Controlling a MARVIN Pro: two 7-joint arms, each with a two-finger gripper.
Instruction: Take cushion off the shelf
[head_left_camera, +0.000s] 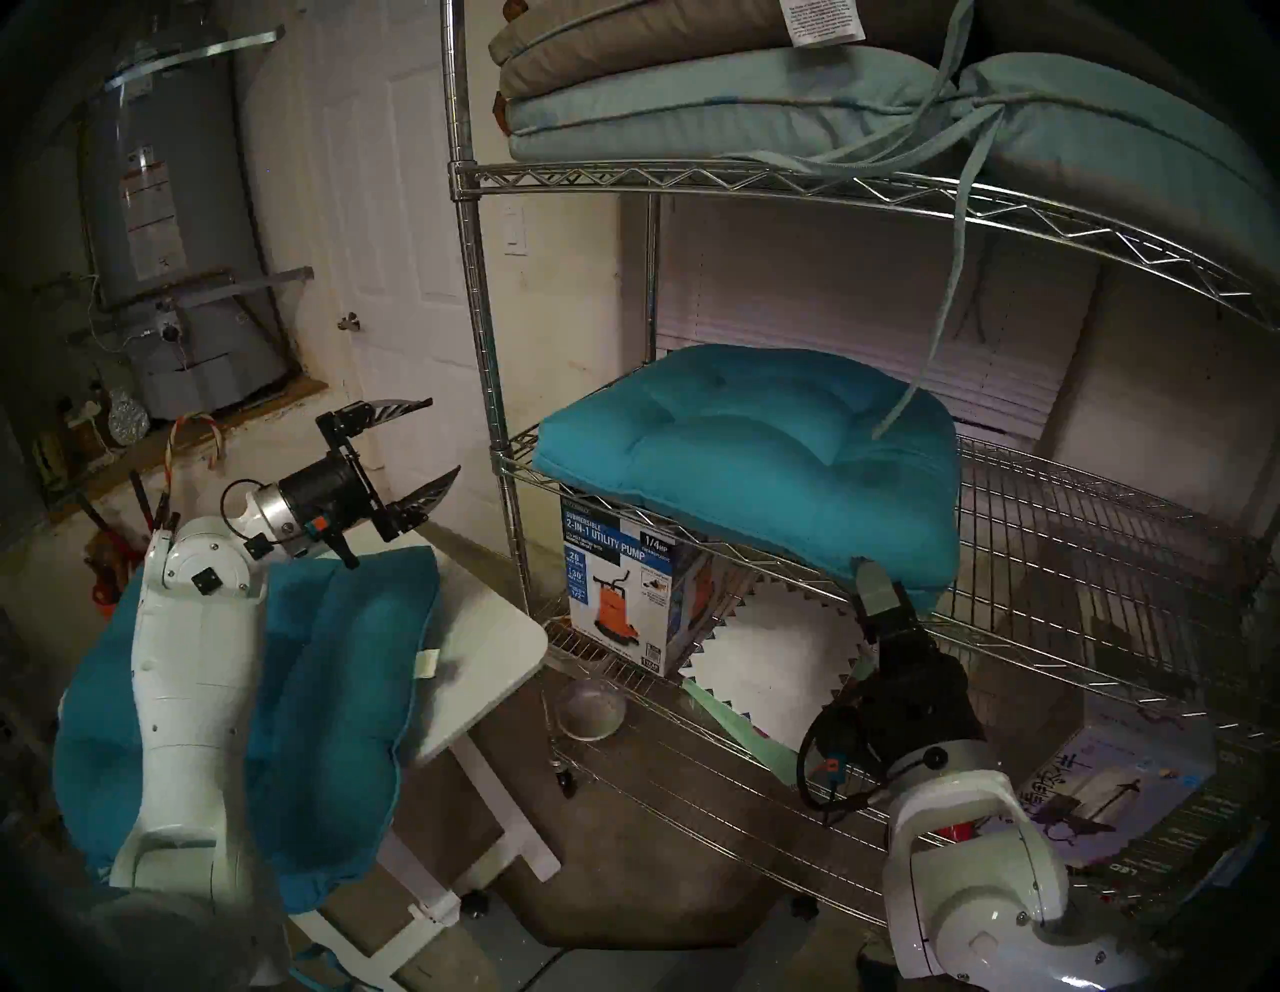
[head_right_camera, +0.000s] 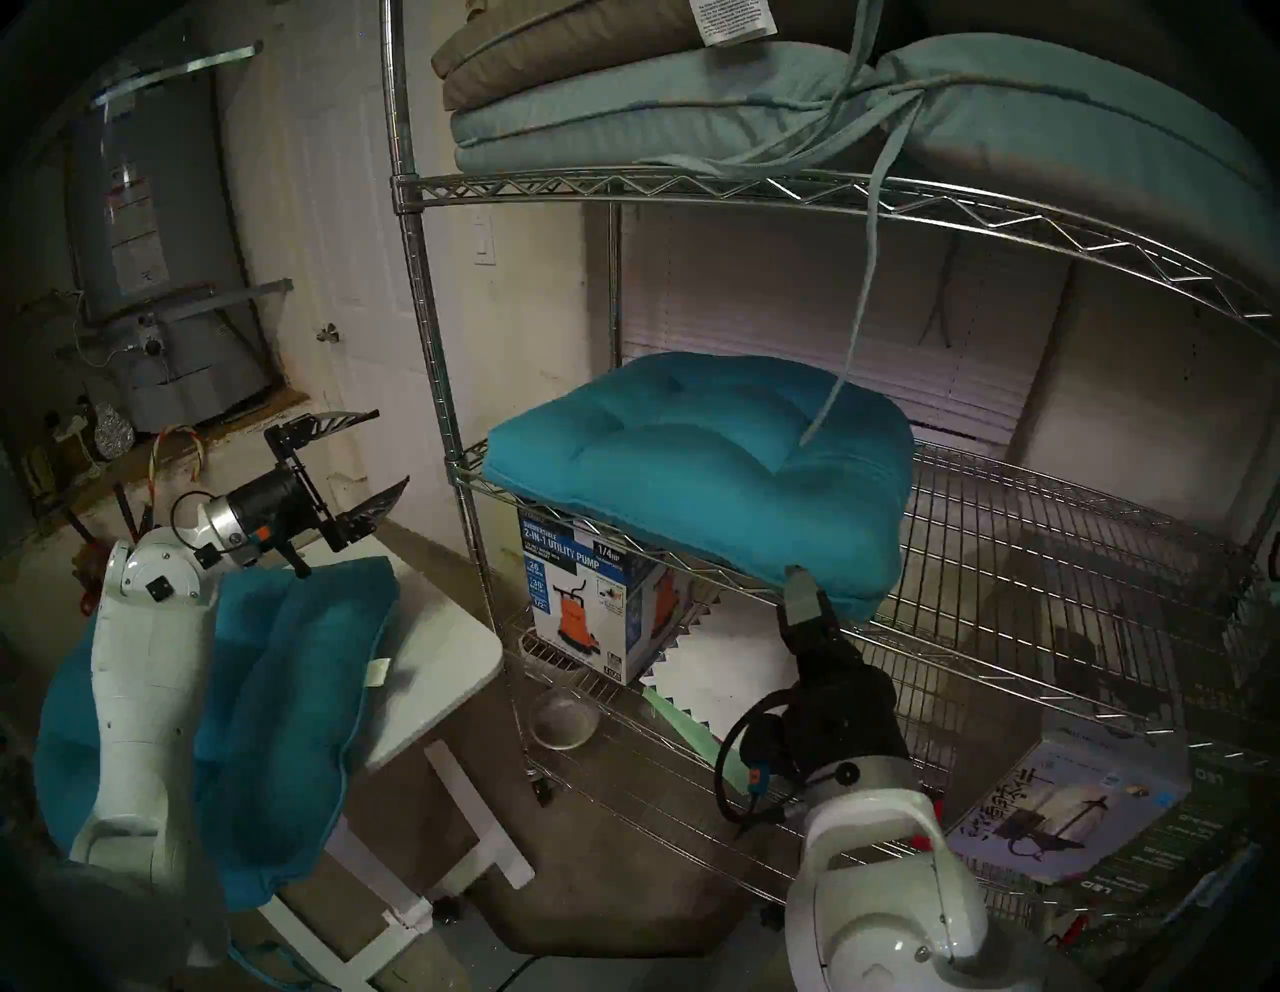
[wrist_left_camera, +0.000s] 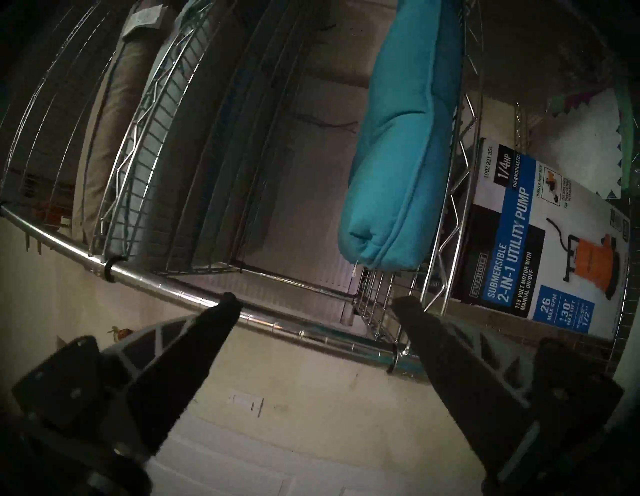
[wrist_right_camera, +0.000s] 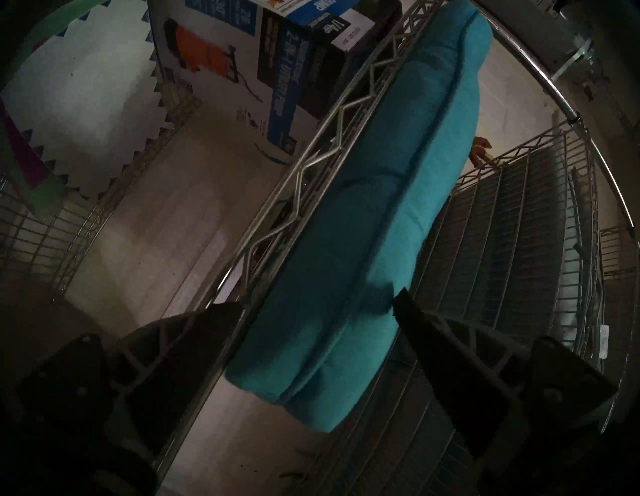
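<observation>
1. Right gripper (wrist_right_camera: 317, 304): black ribbed wedge fingers, spread wide, straddling the near corner of the teal cushion (head_left_camera: 755, 457) and the zigzag wire edge; nothing clamped.
2. Cushion: plump, tufted, piped seam, lying flat on the middle tier of the chrome wire shelf (head_left_camera: 1108, 512), front edge overhanging.
3. Left gripper (head_left_camera: 422, 450): wide open, empty, in the air left of the shelf post, above a second teal cushion (head_left_camera: 332, 693) draped over the small white table (head_left_camera: 485, 665).
4. Utility pump box (head_left_camera: 616, 589): glossy cardboard, on the tier below.
</observation>
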